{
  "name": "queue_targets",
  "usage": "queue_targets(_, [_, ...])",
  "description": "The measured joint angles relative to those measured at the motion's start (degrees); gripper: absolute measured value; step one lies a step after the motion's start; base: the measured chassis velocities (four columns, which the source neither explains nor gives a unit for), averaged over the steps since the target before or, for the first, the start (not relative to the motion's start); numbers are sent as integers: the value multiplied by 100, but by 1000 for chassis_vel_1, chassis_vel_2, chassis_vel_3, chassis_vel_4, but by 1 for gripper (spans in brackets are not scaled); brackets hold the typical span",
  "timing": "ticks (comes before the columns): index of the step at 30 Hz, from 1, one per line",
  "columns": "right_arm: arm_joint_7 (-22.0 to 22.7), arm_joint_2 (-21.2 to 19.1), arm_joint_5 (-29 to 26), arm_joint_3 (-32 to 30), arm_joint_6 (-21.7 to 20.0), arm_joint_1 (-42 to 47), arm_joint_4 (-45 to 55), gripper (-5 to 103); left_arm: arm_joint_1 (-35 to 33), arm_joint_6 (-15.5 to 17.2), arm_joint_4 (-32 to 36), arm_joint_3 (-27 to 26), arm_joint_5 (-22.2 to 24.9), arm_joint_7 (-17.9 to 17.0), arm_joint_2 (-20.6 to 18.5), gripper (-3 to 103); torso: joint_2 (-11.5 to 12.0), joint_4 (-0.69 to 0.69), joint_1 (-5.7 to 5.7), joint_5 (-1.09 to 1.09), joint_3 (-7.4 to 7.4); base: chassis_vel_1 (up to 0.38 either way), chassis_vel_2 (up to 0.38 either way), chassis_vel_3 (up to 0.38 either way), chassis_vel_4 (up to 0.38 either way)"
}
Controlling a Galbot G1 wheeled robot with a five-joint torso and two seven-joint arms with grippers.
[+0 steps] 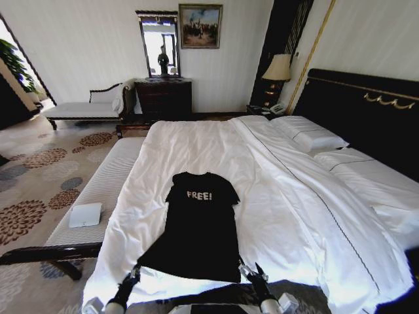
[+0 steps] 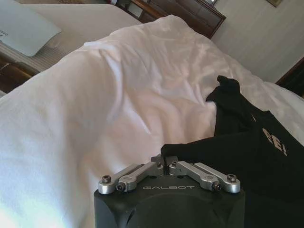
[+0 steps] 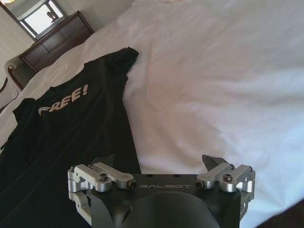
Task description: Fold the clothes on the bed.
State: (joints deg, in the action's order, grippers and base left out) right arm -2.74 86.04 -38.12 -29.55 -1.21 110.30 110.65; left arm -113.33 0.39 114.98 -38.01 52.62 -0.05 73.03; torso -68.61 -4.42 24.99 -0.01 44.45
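Note:
The clothes are one black T-shirt (image 1: pixel 200 226) with white "FREE!" lettering, lying flat near the foot of the bed (image 1: pixel 275 196), collar towards the far end. My left gripper (image 1: pixel 135 273) is at the shirt's near left hem corner. In the left wrist view the left gripper (image 2: pixel 165 162) is shut, pinching the black T-shirt (image 2: pixel 247 152) at that corner. My right gripper (image 1: pixel 251 270) is at the near right hem corner. In the right wrist view the right gripper (image 3: pixel 157 164) is open, its fingers either side of the edge of the T-shirt (image 3: pixel 71 128).
A narrow white-cushioned bench (image 1: pixel 105 186) runs along the bed's left side with a flat white item (image 1: pixel 85 214) on it. Pillows (image 1: pixel 314 139) and a dark headboard (image 1: pixel 366 111) are on the right. A dresser (image 1: pixel 163 98) and chaise (image 1: pixel 85 108) stand by the far wall.

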Motion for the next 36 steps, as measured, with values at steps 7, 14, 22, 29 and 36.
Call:
queue_targets(7, [-222,-30,-567,97,-406,38,-215,100,46,27,-18,44,-31,-9,-2,0,0,0,0,0,0,0,0,0,0])
queue_targets(14, [-422,-94,-836,318,-714,-43,-436,98,32,35,-70,74,-62,-14,34,0,0,0,0,0,0,0,0,0,0])
queue_targets(22, [-442,-39,-807,266,-730,-62,-436,66,18,35,-100,147,-100,-14,69,0,0,0,0,1,0,0,0,0,0])
queue_targets(29, [-418,-32,-811,236,-729,-55,-388,44,14,35,-104,202,-146,-17,83,0,0,0,0,0,0,0,0,0,0])
queue_targets(36, [-252,-17,-781,258,-776,8,-299,18,-23,13,-108,223,-165,-18,98,0,-1,0,0,1,0,0,0,0,0])
